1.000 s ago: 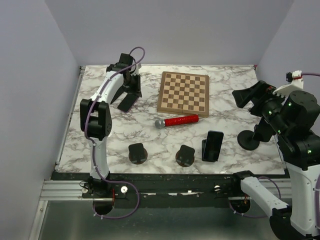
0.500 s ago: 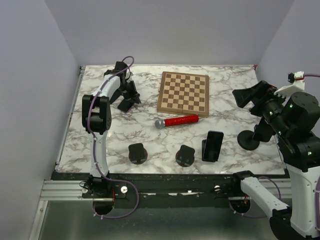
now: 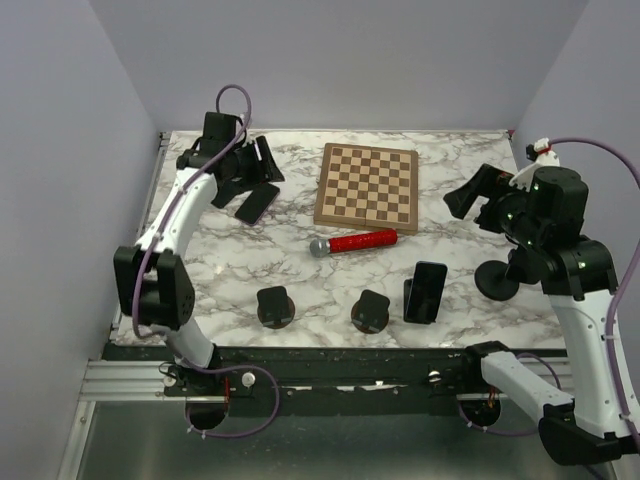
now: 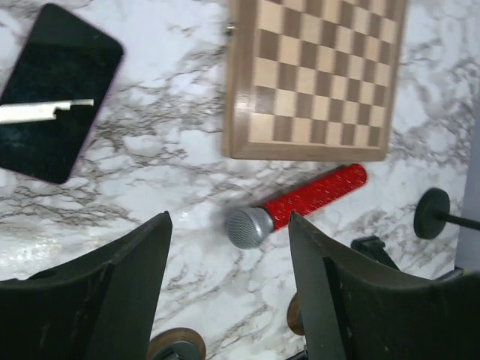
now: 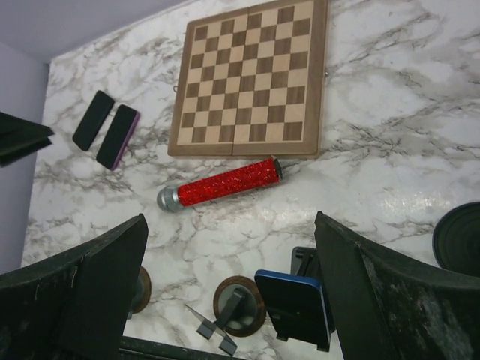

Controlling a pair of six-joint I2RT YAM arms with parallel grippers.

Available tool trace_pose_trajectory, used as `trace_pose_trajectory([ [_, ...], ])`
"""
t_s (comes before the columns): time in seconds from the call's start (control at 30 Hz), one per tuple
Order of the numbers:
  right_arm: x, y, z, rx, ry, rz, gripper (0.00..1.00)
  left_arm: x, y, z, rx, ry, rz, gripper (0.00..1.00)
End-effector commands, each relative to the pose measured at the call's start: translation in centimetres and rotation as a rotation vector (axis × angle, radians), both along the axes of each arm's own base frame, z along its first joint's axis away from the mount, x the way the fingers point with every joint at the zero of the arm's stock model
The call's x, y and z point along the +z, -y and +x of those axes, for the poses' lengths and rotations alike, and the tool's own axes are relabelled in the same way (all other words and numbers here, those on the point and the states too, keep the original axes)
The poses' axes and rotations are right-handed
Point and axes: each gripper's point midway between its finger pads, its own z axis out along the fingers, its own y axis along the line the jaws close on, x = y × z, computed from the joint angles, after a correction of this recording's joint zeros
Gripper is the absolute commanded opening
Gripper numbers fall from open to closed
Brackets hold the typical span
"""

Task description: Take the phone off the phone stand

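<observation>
Black phone (image 4: 56, 94): flat on the marble desk (image 4: 150, 172), upper left of frame, long axis lower-left to upper-right.
Left pincer (image 4: 229, 219): parted, empty.
Right pincer (image 5: 230, 219): wide apart, empty.

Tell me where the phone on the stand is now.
In the top view, the phone stands near the table's front edge, right of centre, between an empty stand and a round black base.
</observation>
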Motion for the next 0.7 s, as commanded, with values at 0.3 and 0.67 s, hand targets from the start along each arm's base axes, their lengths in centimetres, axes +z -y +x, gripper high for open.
trace_pose_trajectory([
  [0.3, 0.7, 5.9, -0.2, -0.325, -0.04, -0.11, 1.0, 7.5, 17.3, -17.0, -0.131, 0.313, -0.003, 0.81],
  [0.67, 5.5, 6.1, -1.9, -0.33, 0.103, -0.053, 1.0, 3.6, 29.5, -26.9, -0.167, 0.292, 0.183, 0.98],
])
